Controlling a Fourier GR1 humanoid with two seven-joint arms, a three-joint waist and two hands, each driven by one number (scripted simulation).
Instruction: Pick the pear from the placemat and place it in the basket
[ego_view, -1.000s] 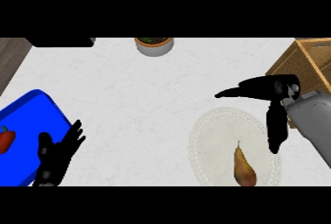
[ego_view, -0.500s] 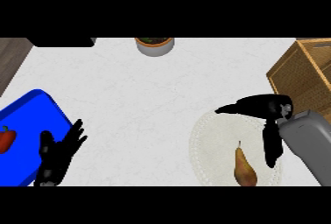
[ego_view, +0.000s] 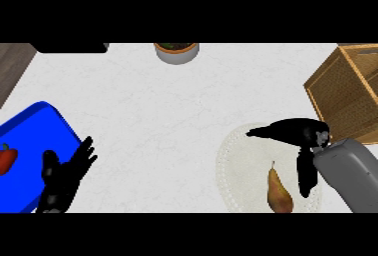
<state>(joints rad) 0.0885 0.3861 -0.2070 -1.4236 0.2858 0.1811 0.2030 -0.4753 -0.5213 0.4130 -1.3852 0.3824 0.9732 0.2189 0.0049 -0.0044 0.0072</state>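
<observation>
The black right hand (ego_view: 297, 134), fingers straight, thumb spread, empty, hovers over the round white placemat (ego_view: 235, 165). The brown pear (ego_view: 278, 194) lies on it, apparently untouched. Step: reach. Next: lower, close round the pear.

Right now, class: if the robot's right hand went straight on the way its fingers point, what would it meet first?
Probably the placemat. The fingers of the right hand point toward the view's left edge, beyond the pear, so they would likely miss it. The hand's height above the mat is unclear.
</observation>
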